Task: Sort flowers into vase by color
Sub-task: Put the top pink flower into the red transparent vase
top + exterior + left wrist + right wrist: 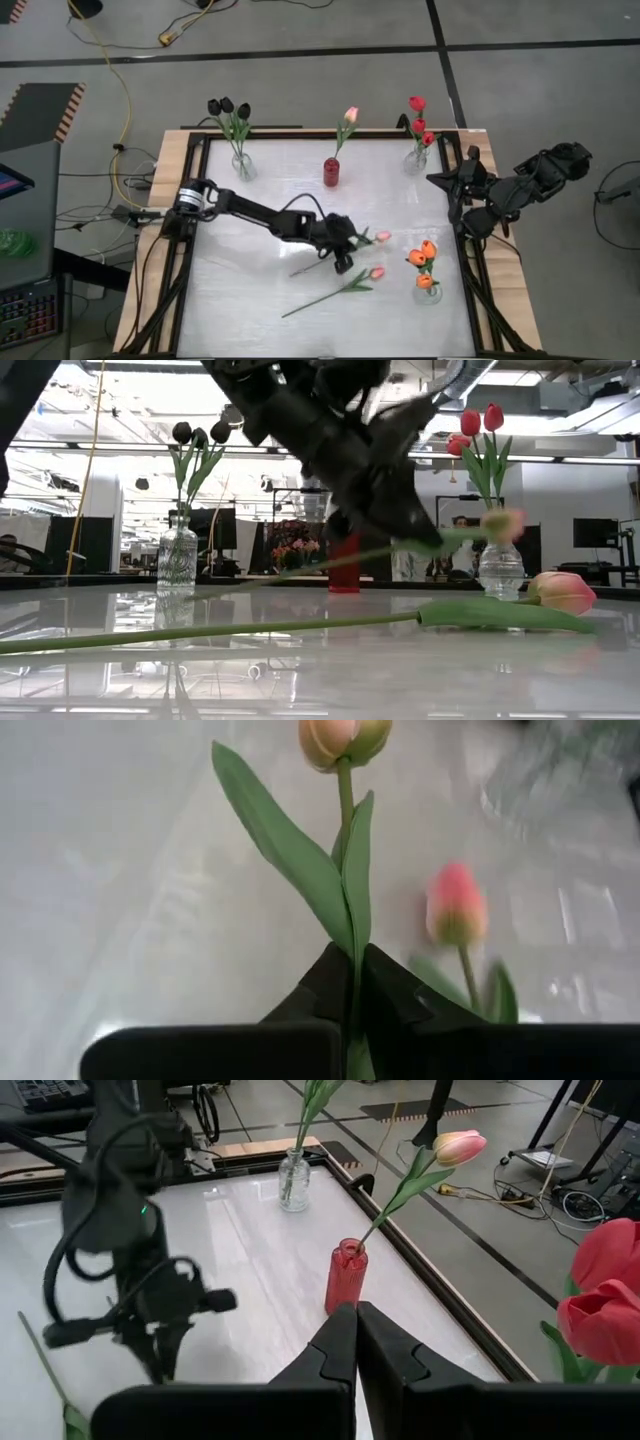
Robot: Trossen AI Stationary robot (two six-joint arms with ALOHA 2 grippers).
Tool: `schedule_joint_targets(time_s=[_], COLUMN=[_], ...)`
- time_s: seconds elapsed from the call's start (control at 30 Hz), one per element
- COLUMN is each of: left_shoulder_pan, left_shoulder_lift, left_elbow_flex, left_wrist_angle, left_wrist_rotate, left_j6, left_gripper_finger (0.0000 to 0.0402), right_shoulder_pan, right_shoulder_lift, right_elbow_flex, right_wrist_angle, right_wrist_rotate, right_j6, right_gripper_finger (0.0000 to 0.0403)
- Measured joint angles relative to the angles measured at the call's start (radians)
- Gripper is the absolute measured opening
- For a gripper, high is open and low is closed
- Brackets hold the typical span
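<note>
Table point(250, 300), four vases, two loose tulips

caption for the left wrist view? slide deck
Left gripper shut on a pink tulip's stem, with a second pink tulip lying on the white table beyond.

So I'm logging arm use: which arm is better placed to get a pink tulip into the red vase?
Left. The left gripper is shut on a pink tulip mid-table, near the red vase. The right gripper is shut, empty, by the table's edge.
</note>
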Motion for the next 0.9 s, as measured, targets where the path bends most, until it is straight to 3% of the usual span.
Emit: schedule_joint_targets(time_s=[0.17, 0.37, 0.47, 0.6, 0.77, 0.9], left_shoulder_pan=[0.031, 0.030, 0.013, 0.010, 0.044, 0.102], left_shoulder_lift=[-0.090, -0.231, -0.294, -0.352, -0.373, -0.374], left_elbow_flex=[0.000, -0.012, -0.060, -0.207, -0.380, -0.430], left_wrist_angle=[0.047, 0.076, 0.212, 0.526, 0.948, 1.106], left_wrist_rotate=[-0.092, -0.277, -0.345, -0.373, -0.349, -0.316], left_j6=[0.096, 0.230, 0.304, 0.411, 0.549, 0.653], left_gripper_finger=[0.0001, 0.0001, 0.0000, 0.0000, 0.0000, 0.0000], right_shoulder_pan=[0.000, 0.000, 0.000, 0.000, 0.000, 0.000], right_shoulder_lift=[0.000, 0.000, 0.000, 0.001, 0.002, 0.002], right_elbow_flex=[0.000, 0.000, 0.000, 0.000, 0.000, 0.000], right_wrist_angle=[-0.015, -0.070, -0.100, -0.102, -0.100, -0.097], right_wrist_rotate=[0.000, -0.001, -0.001, -0.001, -0.001, -0.001], right_j6=[0.015, 0.082, 0.105, 0.105, 0.105, 0.105], right_gripper_finger=[0.0036, 0.0036, 0.0036, 0.0036, 0.0036, 0.0036])
